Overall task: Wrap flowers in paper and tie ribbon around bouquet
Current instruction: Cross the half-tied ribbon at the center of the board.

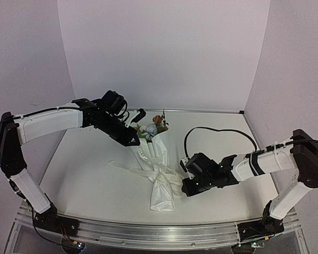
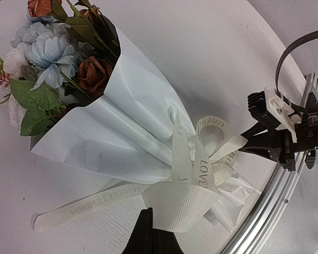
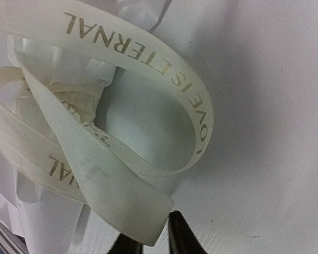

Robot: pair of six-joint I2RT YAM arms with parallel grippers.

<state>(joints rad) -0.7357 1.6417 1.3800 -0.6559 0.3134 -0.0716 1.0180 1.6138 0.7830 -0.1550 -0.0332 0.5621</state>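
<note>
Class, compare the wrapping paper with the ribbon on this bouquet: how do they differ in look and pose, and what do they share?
The paper is a broad, plain white sheet; the ribbon is a narrow cream strip printed with lettering. The paper forms a cone around the flowers; the ribbon loops around the cone's gathered narrow end. Both are pale and thin.

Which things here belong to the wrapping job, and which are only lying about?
For the job:
- flowers
- paper
- ribbon

Not for the job:
- black cable on the right arm
- metal rail at the near edge
</note>
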